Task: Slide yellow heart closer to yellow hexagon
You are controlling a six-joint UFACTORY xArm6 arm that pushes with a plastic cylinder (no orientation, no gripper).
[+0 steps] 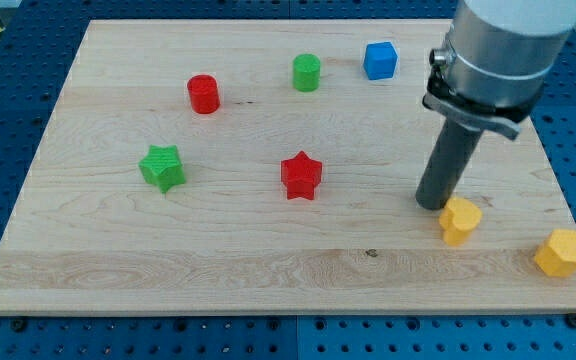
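The yellow heart (460, 219) lies on the wooden board (268, 260) at the view's lower right. The yellow hexagon (561, 252) sits further right, near the board's bottom right corner, with a gap between the two. My tip (432, 203) rests on the board just left of and slightly above the yellow heart, touching or nearly touching its upper left edge. The rod rises from there to the arm's grey body (503, 50) at the view's top right.
A red star (301, 176) lies near the board's middle and a green star (162, 167) to its left. A red cylinder (203, 94), a green cylinder (307, 72) and a blue cube (379, 60) stand along the view's top.
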